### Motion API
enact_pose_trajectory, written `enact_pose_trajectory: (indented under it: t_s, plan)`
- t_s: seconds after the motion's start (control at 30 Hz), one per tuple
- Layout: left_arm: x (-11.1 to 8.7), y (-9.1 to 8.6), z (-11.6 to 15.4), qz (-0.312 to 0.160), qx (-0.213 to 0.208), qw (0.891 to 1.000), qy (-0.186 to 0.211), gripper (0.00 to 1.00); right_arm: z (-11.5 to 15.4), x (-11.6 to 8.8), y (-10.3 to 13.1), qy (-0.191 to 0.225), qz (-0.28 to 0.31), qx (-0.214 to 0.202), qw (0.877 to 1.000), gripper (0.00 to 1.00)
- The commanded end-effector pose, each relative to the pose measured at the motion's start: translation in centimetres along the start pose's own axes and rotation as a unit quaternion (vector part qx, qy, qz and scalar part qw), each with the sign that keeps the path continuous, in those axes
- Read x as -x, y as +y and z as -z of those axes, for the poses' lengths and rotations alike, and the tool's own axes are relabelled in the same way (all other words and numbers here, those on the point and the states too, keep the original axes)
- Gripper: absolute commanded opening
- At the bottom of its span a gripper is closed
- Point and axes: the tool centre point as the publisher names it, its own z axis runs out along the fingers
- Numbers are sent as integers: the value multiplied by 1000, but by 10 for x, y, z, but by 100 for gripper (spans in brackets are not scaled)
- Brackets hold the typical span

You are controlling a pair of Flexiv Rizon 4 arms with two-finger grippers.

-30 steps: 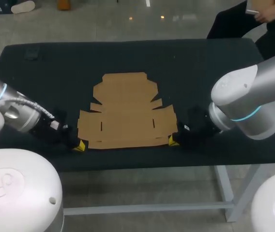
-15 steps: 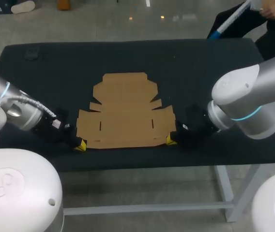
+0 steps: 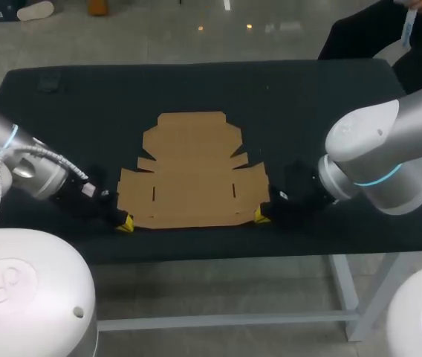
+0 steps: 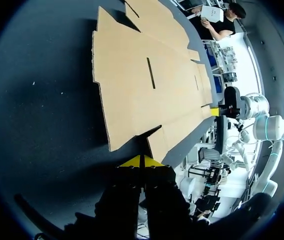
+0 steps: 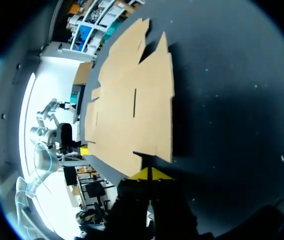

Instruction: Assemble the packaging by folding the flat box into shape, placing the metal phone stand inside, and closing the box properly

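Box: flat brown cardboard box blank (image 3: 192, 175), lies unfolded in the middle of the black table (image 3: 307, 111), flaps spread out, slits facing up.
Left gripper: left gripper (image 3: 124, 222) sits low on the table at the blank's front left corner; yellow tips pressed together in the left wrist view (image 4: 141, 161), cardboard edge (image 4: 132, 85) just ahead; contact with it hard to tell.
Right gripper: right gripper (image 3: 259, 216) sits low at the front right corner; yellow tips likewise pressed together (image 5: 151, 173), nothing between them, cardboard (image 5: 132, 115) just ahead.
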Motion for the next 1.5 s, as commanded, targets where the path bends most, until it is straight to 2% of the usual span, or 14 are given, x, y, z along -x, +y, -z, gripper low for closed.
enact_pose_trajectory:
  t_s: [0.03, 0.6, 1.27, 1.5]
  plan:
    - [-5, -5, -4, -8, 9, 1000, -2, 0, -1, 1, 1, 6, 0, 0, 1000, 0]
    - [-31, -8, -10, -42, 10, 998, -51, 0, 6, -4, 6, 10, -2, 12, 1000, 0]
    - [-37, -8, -17, -48, 10, 996, -72, 0, -1, -18, 13, 4, 5, 6, 1000, 0]
    - [-41, -9, -18, -45, -1, 993, -105, 0, -1, -25, 12, -10, 12, 4, 1000, 0]
